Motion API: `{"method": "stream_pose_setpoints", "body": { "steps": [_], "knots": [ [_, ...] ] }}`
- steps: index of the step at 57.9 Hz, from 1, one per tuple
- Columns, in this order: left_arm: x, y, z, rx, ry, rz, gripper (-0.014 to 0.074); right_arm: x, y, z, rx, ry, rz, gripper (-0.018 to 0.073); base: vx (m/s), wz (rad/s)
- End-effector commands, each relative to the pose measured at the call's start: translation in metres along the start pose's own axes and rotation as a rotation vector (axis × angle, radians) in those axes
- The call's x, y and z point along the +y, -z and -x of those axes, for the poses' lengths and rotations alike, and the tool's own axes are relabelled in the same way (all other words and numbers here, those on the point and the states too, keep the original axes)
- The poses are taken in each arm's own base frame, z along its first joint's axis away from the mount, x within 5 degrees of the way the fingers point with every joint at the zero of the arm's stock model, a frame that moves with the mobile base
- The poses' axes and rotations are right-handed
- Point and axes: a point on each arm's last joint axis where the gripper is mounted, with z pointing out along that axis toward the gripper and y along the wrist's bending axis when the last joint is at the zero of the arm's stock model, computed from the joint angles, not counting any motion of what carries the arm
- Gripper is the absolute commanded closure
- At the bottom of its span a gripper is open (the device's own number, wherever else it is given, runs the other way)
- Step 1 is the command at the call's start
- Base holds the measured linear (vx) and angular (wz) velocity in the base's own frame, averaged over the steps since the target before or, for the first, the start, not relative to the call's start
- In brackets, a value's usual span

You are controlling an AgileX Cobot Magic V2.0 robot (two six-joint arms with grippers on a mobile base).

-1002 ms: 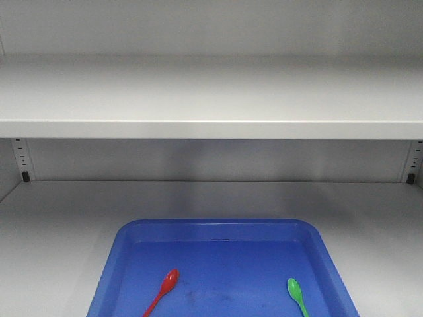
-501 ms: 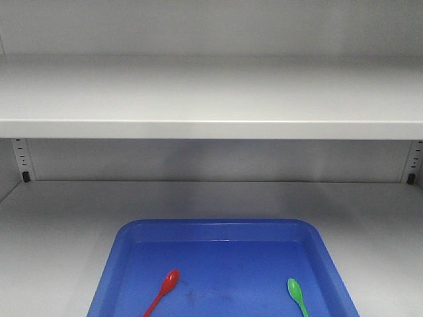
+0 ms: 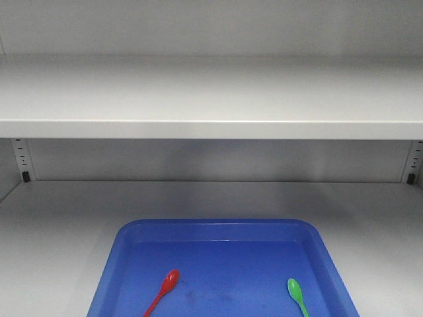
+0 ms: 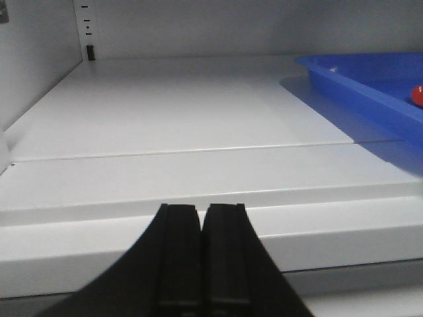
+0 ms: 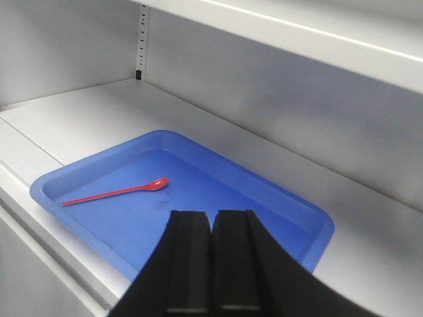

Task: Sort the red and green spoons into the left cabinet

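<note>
A red spoon (image 3: 163, 291) and a green spoon (image 3: 297, 296) lie apart inside a blue tray (image 3: 218, 230) on the lower shelf of the pale grey cabinet (image 3: 211, 125). In the right wrist view the red spoon (image 5: 115, 192) lies flat in the tray (image 5: 310, 228), and my right gripper (image 5: 211, 218) hovers above the tray's near side, shut and empty; the green spoon is hidden there. My left gripper (image 4: 201, 210) is shut and empty, low at the shelf's front edge, left of the tray (image 4: 344, 79). A bit of the red spoon (image 4: 417, 96) shows at the frame's right edge.
An upper shelf board (image 3: 211, 99) overhangs the lower one. Slotted rails (image 3: 22, 158) stand at the back corners. The cabinet's left side wall (image 4: 30, 53) is close to my left gripper. Bare shelf (image 4: 165, 112) lies left of the tray.
</note>
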Motion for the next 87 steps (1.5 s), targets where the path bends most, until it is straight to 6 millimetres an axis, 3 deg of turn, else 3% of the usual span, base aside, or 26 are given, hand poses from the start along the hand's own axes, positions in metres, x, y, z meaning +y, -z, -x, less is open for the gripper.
{"method": "stream_pose_setpoints", "body": {
  "steps": [1,21,34,40,47,68,79,87],
  "knots": [
    [0.000,0.002,0.009,-0.106,0.014,0.002,0.0596,-0.002,0.003,0.013,-0.082,-0.017,-0.028,0.0564,0.00,0.00],
    [0.000,0.002,0.009,-0.106,0.014,0.002,0.0596,-0.009,0.003,0.014,-0.088,0.041,-0.100,0.0564,0.00,0.00],
    [0.000,0.002,0.009,-0.106,0.014,0.002,0.0596,-0.043,0.007,0.005,-0.060,-0.036,-0.467,0.0564,0.00,0.00],
    [0.000,0.002,0.009,-0.106,0.014,0.002,0.0596,-0.057,-0.001,-0.017,-0.069,-0.070,-0.596,0.0564,0.00,0.00],
    [0.000,0.002,0.009,-0.106,0.014,0.002,0.0596,-0.059,-0.010,-0.048,-0.102,-0.067,-0.638,0.0564,0.00,0.00],
    [0.000,0.002,0.009,-0.106,0.014,0.002,0.0596,-0.029,-0.018,-0.172,-0.192,-0.168,-0.628,0.0564,0.00,0.00],
    [0.000,0.002,0.009,-0.106,0.014,0.002,0.0596,-0.020,-0.021,-0.209,-0.227,-0.197,-0.623,0.0564,0.00,0.00],
    [0.000,0.002,0.010,-0.109,0.014,0.002,0.0596,-0.020,-0.023,-0.217,-0.158,-0.216,-0.621,0.0564,0.00,0.00]
  ]
}}
